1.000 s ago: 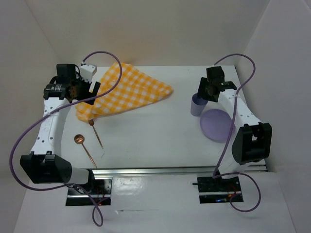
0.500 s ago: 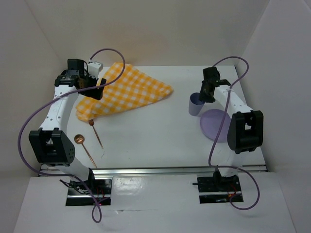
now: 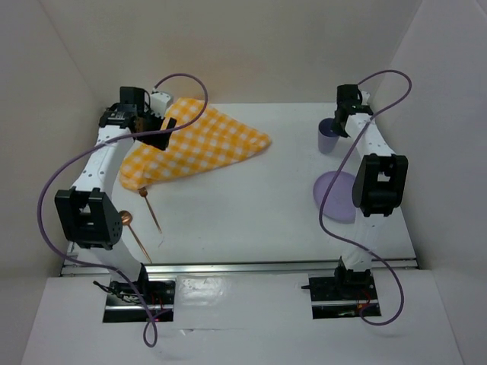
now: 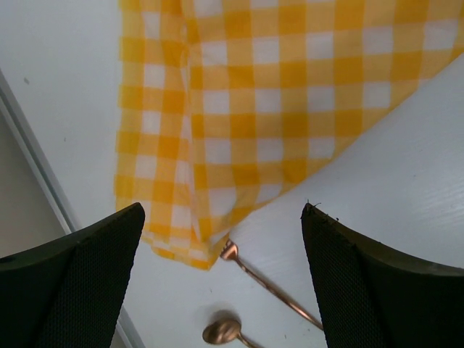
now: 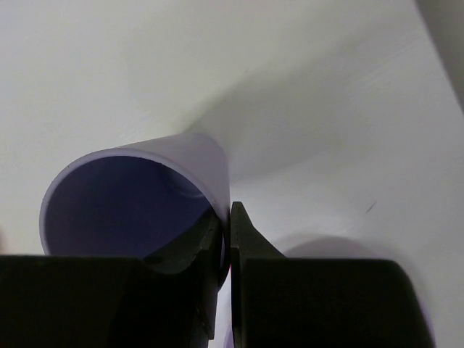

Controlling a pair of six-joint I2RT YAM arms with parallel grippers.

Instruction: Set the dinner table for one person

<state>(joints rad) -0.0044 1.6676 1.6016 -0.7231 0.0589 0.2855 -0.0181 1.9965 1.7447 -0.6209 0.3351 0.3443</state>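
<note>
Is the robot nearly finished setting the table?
Not nearly: nothing looks laid out yet. The right gripper pinches the rim of the purple cup; the left gripper hangs open over the checked cloth. Left to arrange: that rumpled cloth, the purple plate on the right, and the copper fork and spoon lying loose.

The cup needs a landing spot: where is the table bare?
Widest bare patch: middle of the table, between the checked cloth, the plate and the near rail. Crowded at left by fork and spoon, at right around the cup.
</note>
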